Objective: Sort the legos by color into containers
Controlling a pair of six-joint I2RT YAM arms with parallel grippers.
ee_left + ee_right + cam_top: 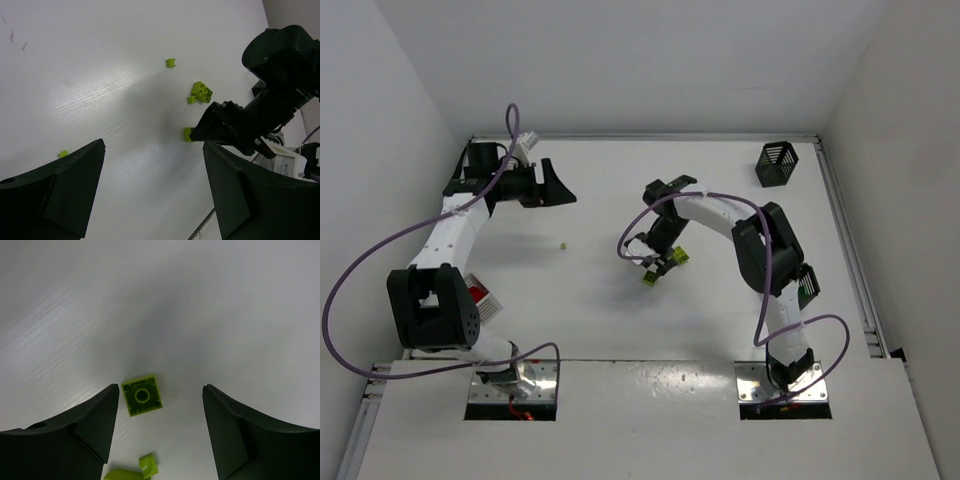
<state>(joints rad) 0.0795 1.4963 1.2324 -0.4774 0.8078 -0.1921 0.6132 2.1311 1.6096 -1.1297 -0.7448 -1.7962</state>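
Note:
A yellow-green square lego lies studs-down on the table between the fingers of my right gripper. The gripper is open and the lego sits close to the left finger without touching it. A smaller yellow-green piece and a larger one lie nearer the wrist. From above, my right gripper hangs over yellow-green legos mid-table. My left gripper is open and empty at the far left. In its view, my left gripper looks out at loose yellow-green legos. A black container stands at the far right.
A lone yellow-green lego lies between the two arms and shows again as a small lego by the left finger. The right arm's black wrist fills the right of the left wrist view. White walls enclose the table.

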